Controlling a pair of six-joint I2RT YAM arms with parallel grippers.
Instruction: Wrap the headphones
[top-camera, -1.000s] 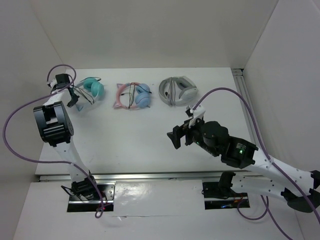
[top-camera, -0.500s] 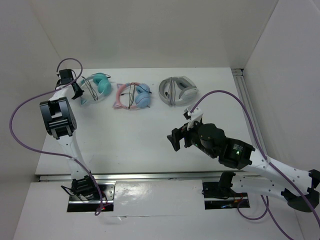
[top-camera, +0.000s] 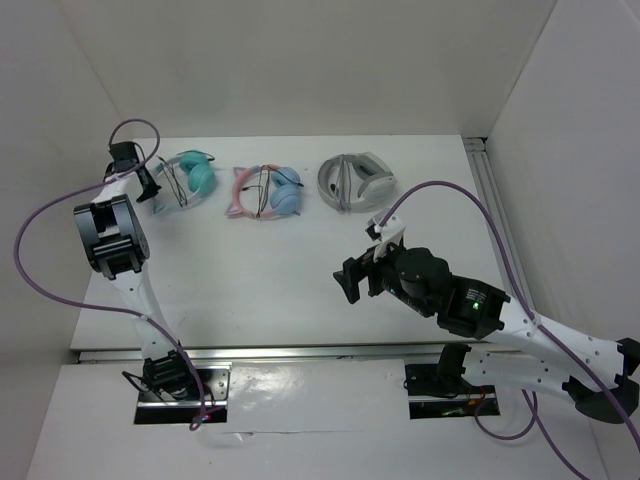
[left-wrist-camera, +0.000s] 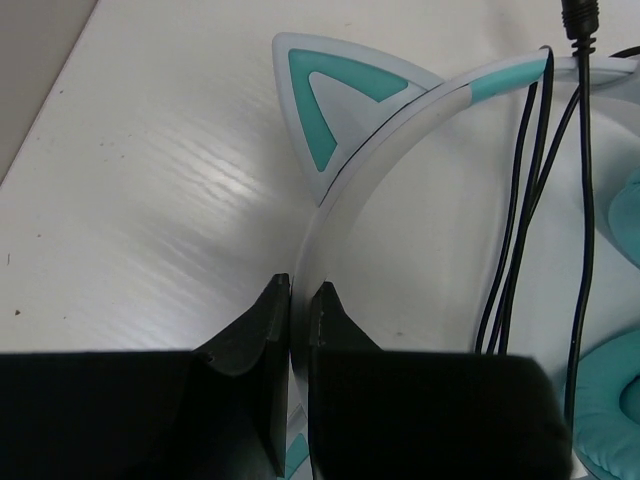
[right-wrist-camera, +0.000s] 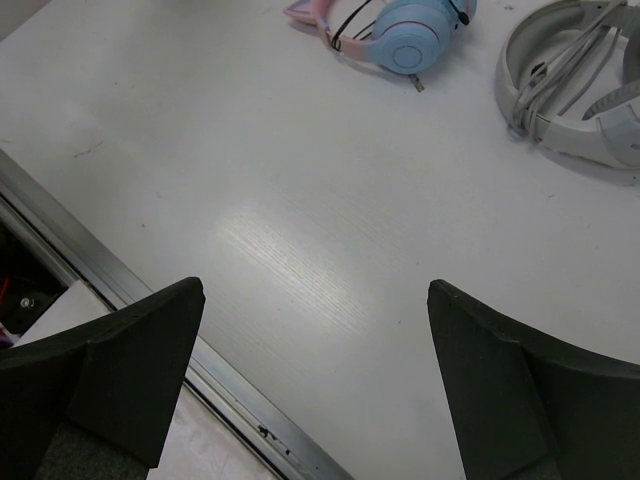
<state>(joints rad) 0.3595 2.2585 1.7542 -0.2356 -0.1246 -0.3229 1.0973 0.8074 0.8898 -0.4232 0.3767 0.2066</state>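
Note:
The teal headphones (top-camera: 192, 176) lie at the back left of the table, with a white-and-teal cat-ear headband (left-wrist-camera: 400, 110) and a thin black cable (left-wrist-camera: 585, 180) running across the band. My left gripper (top-camera: 150, 185) is shut on the headband; in the left wrist view (left-wrist-camera: 298, 295) the white band passes between the two black fingers. A teal earcup (left-wrist-camera: 610, 420) shows at the right edge. My right gripper (top-camera: 350, 278) is open and empty above the middle of the table, its fingers (right-wrist-camera: 130, 350) wide apart.
Pink-and-blue cat-ear headphones (top-camera: 266, 193) lie right of the teal ones, also in the right wrist view (right-wrist-camera: 400, 35). Grey-and-white headphones (top-camera: 355, 181) lie further right. A metal rail (right-wrist-camera: 120, 290) runs along the table's near edge. White walls enclose the table.
My left gripper has moved back and slightly right with the headband in it, and the teal headphones have shifted and turned with it. The right arm has barely moved.

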